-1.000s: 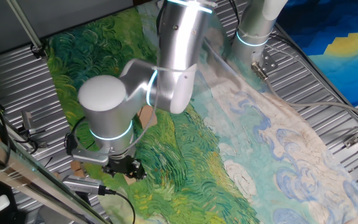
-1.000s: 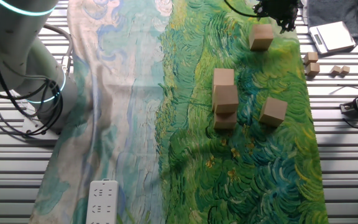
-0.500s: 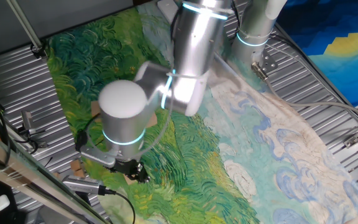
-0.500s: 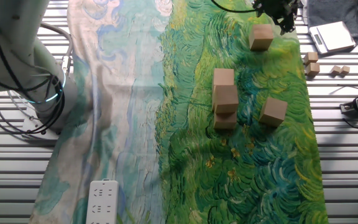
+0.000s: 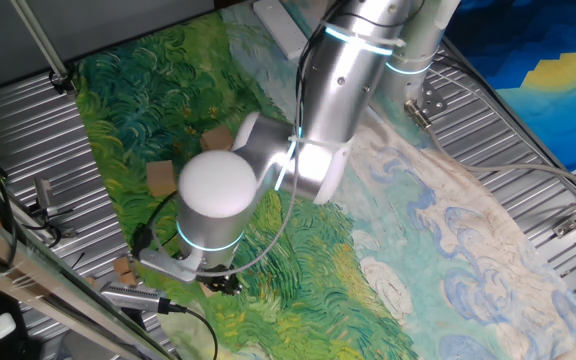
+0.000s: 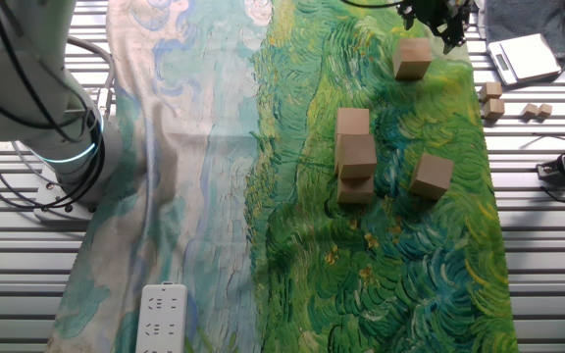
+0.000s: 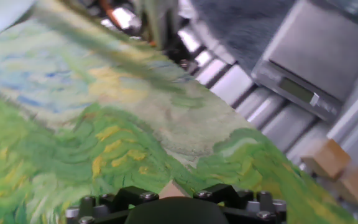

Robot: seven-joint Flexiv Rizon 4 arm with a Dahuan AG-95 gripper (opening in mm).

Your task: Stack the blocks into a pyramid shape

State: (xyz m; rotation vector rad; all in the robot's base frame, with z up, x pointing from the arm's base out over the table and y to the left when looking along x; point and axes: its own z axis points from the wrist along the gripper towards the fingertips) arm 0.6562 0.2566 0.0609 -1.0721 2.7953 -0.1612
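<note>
Hovering at the cloth's far edge, next pick not yet made

Gripper (image 6: 439, 15) hangs low over the painted cloth (image 6: 292, 245), at the 12 o'clock edge in the other fixed view. Lone block (image 6: 413, 57) sits just beside it at 7 o'clock, apart from the fingers. Claw state: open. The hand view shows only a tan sliver (image 7: 173, 188) at the gripper base, with nothing pinched. Cluster (image 6: 357, 154) of three blocks stands mid-cloth, touching and partly stacked; exact layout unclear from this angle. Loose block (image 6: 431, 175) lies at 4 o'clock of the cluster, near but apart. Judged step: fetching a block for the build, pyramid barely begun. Next move calls for centring the fingers over the lone block, closing squarely on it, then carrying it toward 7 o'clock to the cluster.
</note>
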